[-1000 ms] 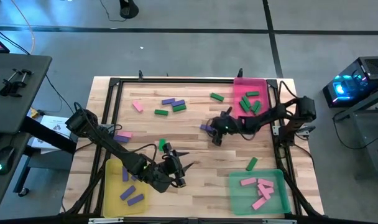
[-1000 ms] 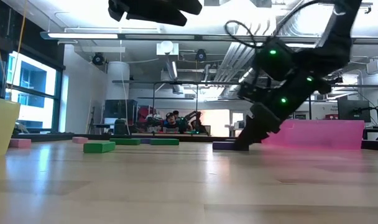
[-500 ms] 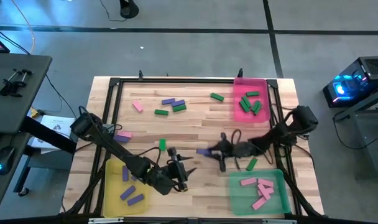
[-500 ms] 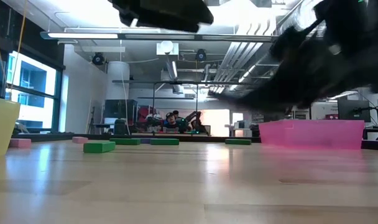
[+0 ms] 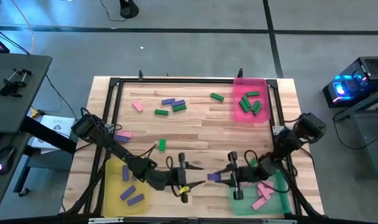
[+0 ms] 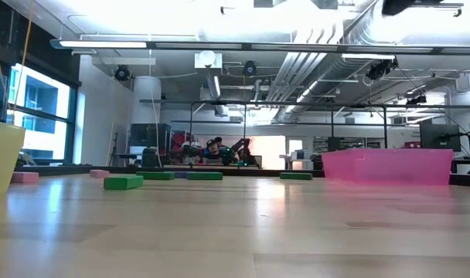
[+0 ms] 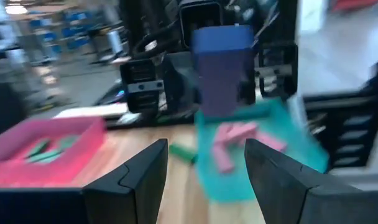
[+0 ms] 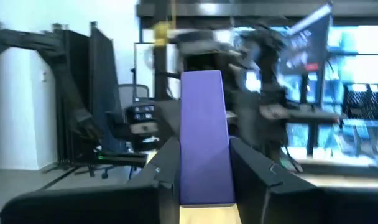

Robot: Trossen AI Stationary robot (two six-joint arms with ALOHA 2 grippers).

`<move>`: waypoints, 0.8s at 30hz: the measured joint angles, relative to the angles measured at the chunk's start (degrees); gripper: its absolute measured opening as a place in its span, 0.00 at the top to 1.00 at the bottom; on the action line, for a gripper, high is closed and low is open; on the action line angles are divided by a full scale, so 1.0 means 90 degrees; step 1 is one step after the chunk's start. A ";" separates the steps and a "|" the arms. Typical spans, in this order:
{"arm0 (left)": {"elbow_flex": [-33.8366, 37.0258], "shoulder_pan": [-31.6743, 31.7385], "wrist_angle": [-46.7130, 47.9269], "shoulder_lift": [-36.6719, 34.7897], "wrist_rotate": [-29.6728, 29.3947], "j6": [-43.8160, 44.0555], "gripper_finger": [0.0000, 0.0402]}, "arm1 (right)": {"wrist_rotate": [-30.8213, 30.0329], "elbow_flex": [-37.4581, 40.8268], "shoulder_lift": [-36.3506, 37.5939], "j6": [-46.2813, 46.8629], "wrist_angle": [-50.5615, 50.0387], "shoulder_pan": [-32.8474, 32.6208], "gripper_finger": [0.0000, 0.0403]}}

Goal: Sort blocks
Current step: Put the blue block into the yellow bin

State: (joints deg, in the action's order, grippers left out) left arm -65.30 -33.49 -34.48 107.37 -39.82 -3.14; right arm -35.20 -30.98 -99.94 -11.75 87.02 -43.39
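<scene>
High view: the right gripper (image 5: 217, 177) was over the near part of the table, just left of the green tray (image 5: 237, 203), clamped on a purple block (image 5: 213, 177). The left gripper (image 5: 193, 176) faced it from the left with its fingers spread, tips just beside the block. Pink blocks (image 5: 260, 189) lay in the green tray, green blocks (image 5: 251, 102) in the pink tray (image 5: 238, 114), and purple blocks (image 5: 132, 196) in the yellow tray (image 5: 110, 200). Loose blocks lay on the table (image 5: 201, 130): a green one (image 5: 162, 144) at centre-left and a pink one (image 5: 137, 106) farther back.

Low view: neither gripper was visible. A green block (image 6: 124, 182) lay on the tabletop at left; the pink tray (image 6: 386, 167) stood at right, and an edge of the yellow tray (image 6: 1, 157) showed at far left.

Left wrist view: the two dark fingers (image 7: 139, 177) stood apart. The purple block (image 7: 221, 68) was held upright ahead by the opposite gripper, above the green tray (image 7: 301, 149).

Right wrist view: the fingers (image 8: 170, 168) pressed both sides of the upright purple block (image 8: 204, 137).
</scene>
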 joint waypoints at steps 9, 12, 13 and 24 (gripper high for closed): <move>0.0000 0.0378 -0.0954 0.0000 0.2211 0.0014 0.50 | 0.0116 -0.1212 0.0010 -0.0571 -0.1558 -0.0021 0.81; 0.0000 0.0347 -0.1059 0.0000 0.2181 -0.0285 0.50 | -0.0124 -0.1306 0.0012 -0.0737 -0.1575 -0.0046 0.81; 0.0000 0.0320 -0.1089 0.0000 0.2154 -0.0367 0.50 | -0.0260 -0.1309 0.0012 -0.0814 -0.1538 -0.0083 0.81; 0.0000 0.0179 -0.1651 0.0000 0.1650 -0.0787 0.50 | -0.0884 -0.1295 0.0010 -0.0983 -0.1422 -0.0166 0.81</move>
State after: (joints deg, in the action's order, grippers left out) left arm -65.30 -31.88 -49.33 107.37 -24.97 -10.22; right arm -43.16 -42.63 -99.85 -20.60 74.22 -44.88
